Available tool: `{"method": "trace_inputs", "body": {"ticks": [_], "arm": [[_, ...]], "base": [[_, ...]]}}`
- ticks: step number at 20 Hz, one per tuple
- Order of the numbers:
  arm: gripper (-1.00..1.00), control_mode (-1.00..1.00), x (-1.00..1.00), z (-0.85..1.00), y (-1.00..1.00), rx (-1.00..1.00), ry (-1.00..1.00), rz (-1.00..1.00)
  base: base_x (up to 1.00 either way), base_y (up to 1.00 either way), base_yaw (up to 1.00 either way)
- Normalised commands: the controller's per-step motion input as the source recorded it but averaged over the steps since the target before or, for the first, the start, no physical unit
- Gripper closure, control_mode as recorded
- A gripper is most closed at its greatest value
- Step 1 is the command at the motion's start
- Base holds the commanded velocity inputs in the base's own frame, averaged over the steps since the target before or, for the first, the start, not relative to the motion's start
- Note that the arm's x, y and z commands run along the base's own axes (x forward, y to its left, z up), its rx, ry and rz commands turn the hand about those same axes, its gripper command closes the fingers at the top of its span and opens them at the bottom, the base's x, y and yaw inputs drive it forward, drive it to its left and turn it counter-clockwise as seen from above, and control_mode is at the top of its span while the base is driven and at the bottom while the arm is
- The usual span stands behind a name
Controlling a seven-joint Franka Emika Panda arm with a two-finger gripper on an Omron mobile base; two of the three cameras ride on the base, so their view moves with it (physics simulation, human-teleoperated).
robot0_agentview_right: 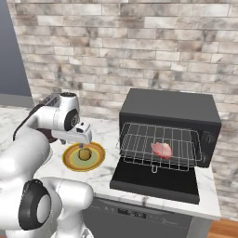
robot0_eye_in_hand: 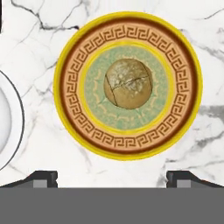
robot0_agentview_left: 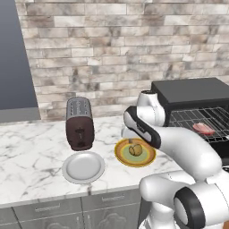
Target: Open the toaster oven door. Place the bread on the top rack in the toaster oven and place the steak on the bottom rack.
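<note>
I had the gripper [robot0_eye_in_hand: 112, 179] hanging over the bread [robot0_eye_in_hand: 127, 84], jaws wide apart; the bread sat mid-plate [robot0_eye_in_hand: 183, 52] on the table [robot0_eye_in_hand: 35, 52], and the steak [robot0_agentview_right: 161, 149] lay on a rack in the open toaster oven [robot0_agentview_right: 172, 109]

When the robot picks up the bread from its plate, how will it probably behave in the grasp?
The bread looks round like a ball, so it may roll on the plate if the tool nudges it off-centre. It is small, so probably light. Its cracked crust suggests it could dent under a hard squeeze.
</note>
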Motion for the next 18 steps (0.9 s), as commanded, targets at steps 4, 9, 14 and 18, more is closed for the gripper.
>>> {"method": "trace_inputs", "body": {"ticks": [4, 9, 14, 18], "arm": [[-1.00, -1.00, 0.15, -0.23, 0.09, -0.07, 0.00, -0.03], [-1.00, -1.00, 0.15, -0.27, 0.01, -0.06, -0.03, -0.02], [-1.00, -1.00, 0.01, -0.14, -0.14, -0.10, -0.04, 0.00], [-1.00, -1.00, 0.00, -0.17, -0.17, -0.08, -0.08, -0.02]], "base": [[0.00, 0.00, 0.00], [0.00, 0.00, 0.00], [0.00, 0.00, 0.00], [0.00, 0.00, 0.00]]}}
